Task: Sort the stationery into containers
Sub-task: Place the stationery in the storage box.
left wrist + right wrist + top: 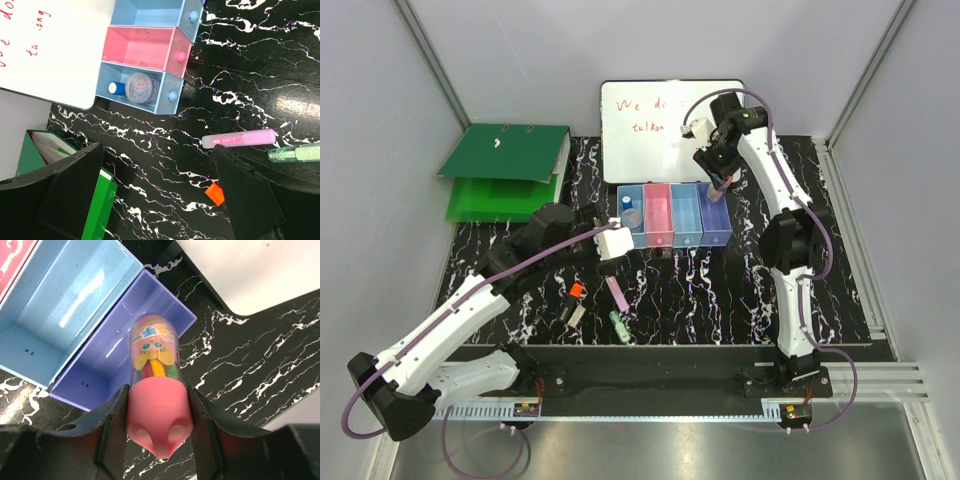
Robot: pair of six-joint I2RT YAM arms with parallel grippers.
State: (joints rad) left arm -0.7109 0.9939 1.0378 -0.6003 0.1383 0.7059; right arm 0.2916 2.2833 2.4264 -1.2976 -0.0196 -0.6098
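Observation:
The four joined bins (686, 232) stand in the middle of the table: light blue, pink, light blue, purple. My right gripper (720, 183) is shut on the pink-capped tube (154, 390) and holds it upright over the purple bin (95, 377). My left gripper (584, 250) is open and empty above the table, fingers (75, 192) wide apart. The round clear tub and a small blue cylinder lie in the left light blue bin. The lilac stick (240, 139), orange-red piece (215, 193), green piece (295, 152) and grey-white block (574, 315) lie on the table.
A whiteboard with red writing (670, 110) lies behind the bins. A green ring binder (505, 165) sits at the back left and shows beside my left finger (97, 210). The pink bin (140, 47) and the second light blue bin (60, 305) hold nothing.

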